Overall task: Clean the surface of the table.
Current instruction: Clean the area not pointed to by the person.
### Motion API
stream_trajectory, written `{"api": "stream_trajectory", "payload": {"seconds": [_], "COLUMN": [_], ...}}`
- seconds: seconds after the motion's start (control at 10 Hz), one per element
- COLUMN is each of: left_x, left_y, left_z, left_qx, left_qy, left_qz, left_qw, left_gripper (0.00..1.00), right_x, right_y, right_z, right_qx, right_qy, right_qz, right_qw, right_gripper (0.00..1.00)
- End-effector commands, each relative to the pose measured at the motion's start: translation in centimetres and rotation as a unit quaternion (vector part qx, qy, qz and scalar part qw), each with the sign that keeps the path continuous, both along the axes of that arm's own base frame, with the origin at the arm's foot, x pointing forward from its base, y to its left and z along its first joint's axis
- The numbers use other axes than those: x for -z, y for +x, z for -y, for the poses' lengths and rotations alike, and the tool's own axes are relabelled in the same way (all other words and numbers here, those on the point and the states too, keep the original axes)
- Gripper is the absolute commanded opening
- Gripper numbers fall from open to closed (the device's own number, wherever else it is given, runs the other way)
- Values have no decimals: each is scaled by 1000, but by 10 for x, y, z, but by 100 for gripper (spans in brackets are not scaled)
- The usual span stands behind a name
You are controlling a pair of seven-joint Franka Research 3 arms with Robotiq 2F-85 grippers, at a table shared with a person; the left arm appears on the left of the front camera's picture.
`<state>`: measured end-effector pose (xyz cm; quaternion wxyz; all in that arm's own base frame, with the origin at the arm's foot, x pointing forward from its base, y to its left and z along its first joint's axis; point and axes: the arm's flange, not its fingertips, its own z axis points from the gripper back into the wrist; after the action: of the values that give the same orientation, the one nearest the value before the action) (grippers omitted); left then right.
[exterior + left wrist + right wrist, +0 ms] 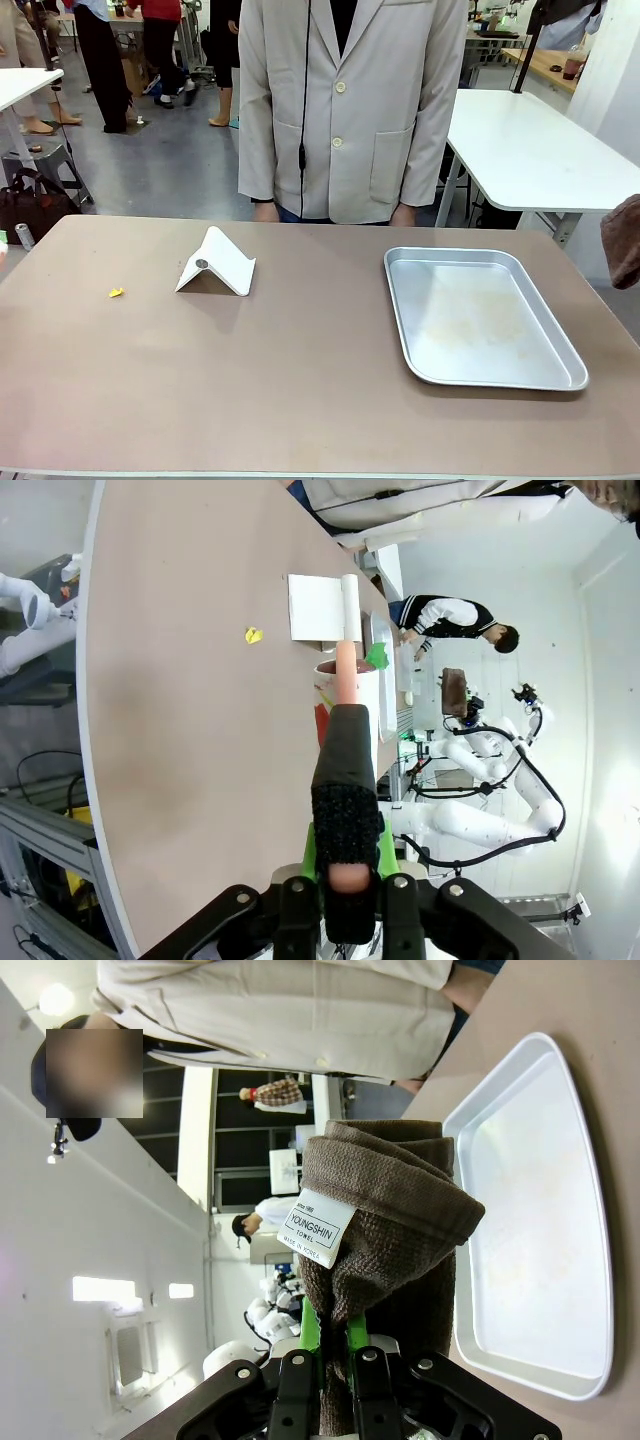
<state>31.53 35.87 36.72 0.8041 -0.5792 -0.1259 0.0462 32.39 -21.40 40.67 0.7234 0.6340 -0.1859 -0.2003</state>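
— Busy workshop at the back, people standing around and a white table (530,150) off to the right. Up front, the large taupe-brown matte surface (300,400) with its thin pale edge stretches right across!

— And what's on it?

— A shallow silver metal tray (470,320) sits on the right half, nothing in it. Well apart, on the left half, stands a white folded tent-shaped stand (217,263). Just left of that lies a tiny yellow scrap (116,293), not touching it.

— Who's at the far side?

— A person in a pale beige coat (350,110), right up against the far edge, hands down by it.

— Now the arms!

— From the left wrist camera, the left tool (345,875) is clamped tight on a roller tool with a black textured handle, a peach-coloured frame and a white roll at its end, green pads pressed to both sides. That roller points out over the surface (180,700), with the scrap (254,635) and stand (322,608) lying beyond.

— And the right?

— The right tool (335,1335) is squeezed closed on a bunched brown woven towel with a white label (385,1210), tray (530,1210) just beside it. Out front, that towel (622,240) pokes in at the right edge, off the side of the surface.
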Motion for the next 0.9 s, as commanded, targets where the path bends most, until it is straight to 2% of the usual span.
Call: {"api": "stream_trajectory", "payload": {"seconds": [0.0,0.4,0.6,0.8], "left_x": [-6,0,7,18], "left_y": [15,55,68,78], "left_z": [27,77,93,108], "left_qx": [-19,-31,-40,-45], "left_qy": [34,97,118,141], "left_qz": [-18,-50,-46,-25], "left_qw": [999,994,991,989], "left_gripper": [3,3,3,3], "right_x": [-4,-4,-4,-4], "right_y": [-2,-2,-2,-2], "right_z": [1,1,1,1], "right_qx": [-3,-3,-3,-3], "right_qy": [2,2,2,2], "right_qz": [4,4,4,4], "right_qw": [1000,1000,1000,1000], "right_gripper": [0,0,0,0]}}
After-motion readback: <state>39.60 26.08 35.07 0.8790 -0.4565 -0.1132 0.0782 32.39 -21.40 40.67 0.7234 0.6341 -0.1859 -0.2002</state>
